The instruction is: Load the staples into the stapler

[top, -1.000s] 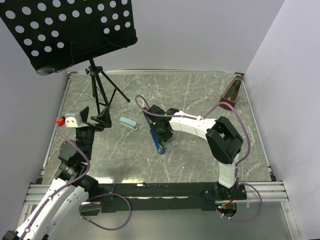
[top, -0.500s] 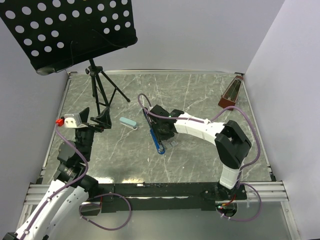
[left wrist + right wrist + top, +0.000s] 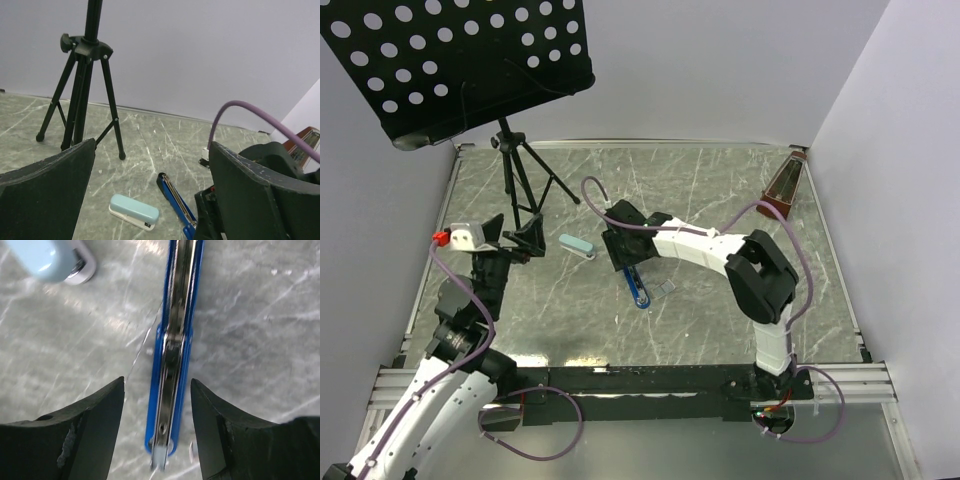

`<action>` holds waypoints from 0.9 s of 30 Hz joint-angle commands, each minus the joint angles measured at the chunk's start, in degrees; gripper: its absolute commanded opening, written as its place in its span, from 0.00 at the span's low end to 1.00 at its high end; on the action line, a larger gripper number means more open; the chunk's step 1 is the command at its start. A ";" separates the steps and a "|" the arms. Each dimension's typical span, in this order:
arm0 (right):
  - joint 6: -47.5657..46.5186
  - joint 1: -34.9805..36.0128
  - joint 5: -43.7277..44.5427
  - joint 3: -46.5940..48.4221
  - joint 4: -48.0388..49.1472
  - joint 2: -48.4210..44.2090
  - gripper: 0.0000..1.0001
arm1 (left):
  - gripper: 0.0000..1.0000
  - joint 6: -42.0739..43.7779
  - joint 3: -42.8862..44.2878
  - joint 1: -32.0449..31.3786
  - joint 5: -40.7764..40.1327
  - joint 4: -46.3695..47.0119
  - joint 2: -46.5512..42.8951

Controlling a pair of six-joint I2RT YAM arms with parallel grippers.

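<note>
Two fingers of the right gripper (image 3: 157,385) stand apart over the opened blue stapler (image 3: 177,315), which lies flat on the counter (image 3: 720,200), the arm reaching leftward with its elbow bent. Left gripper (image 3: 152,145), also parted, is raised aside. Since a second ago the right gripper has shifted back-left, covering more of the stapler.

Stapler (image 3: 176,355) cut off at top edge, right wrist view

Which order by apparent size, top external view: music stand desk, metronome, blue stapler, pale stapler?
1. music stand desk
2. metronome
3. blue stapler, partly hidden under the right gripper
4. pale stapler
</note>
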 commanded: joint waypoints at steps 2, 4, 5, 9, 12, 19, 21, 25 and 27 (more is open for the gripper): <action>-1.12 -0.59 2.19 3.15 0.03 3.52 0.63 | 0.99 -1.59 3.19 -0.06 2.26 -1.14 1.93; -0.76 -0.50 3.33 2.36 0.46 4.13 0.62 | 0.99 -1.85 3.80 0.03 3.57 -1.75 2.11; -0.76 -0.42 3.77 2.18 0.47 4.40 0.61 | 0.99 -2.20 3.90 0.03 3.93 -1.84 2.29; -1.64 -0.50 4.66 1.22 1.34 5.36 0.55 | 0.99 -2.91 3.90 0.29 5.60 -1.75 2.90; -2.34 -0.50 4.31 -0.89 2.75 4.49 0.42 | 0.99 -3.52 3.98 0.47 6.74 -1.84 3.52; -5.77 -0.41 2.99 -7.73 5.91 -0.95 0.15 | 0.99 -5.98 8.54 0.56 8.94 -8.86 8.52; -7.08 -0.15 1.85 -9.59 7.31 -3.15 0.08 | 0.99 -9.84 8.91 0.56 8.07 -10.97 10.11; -9.20 0.02 -1.14 -16.51 10.47 -7.90 0.01 | 1.00 -18.45 7.08 0.56 8.15 -15.46 11.08; -10.25 0.11 -1.84 -18.72 11.45 -10.61 0.00 | 0.99 -23.63 4.79 0.56 9.20 -15.20 10.64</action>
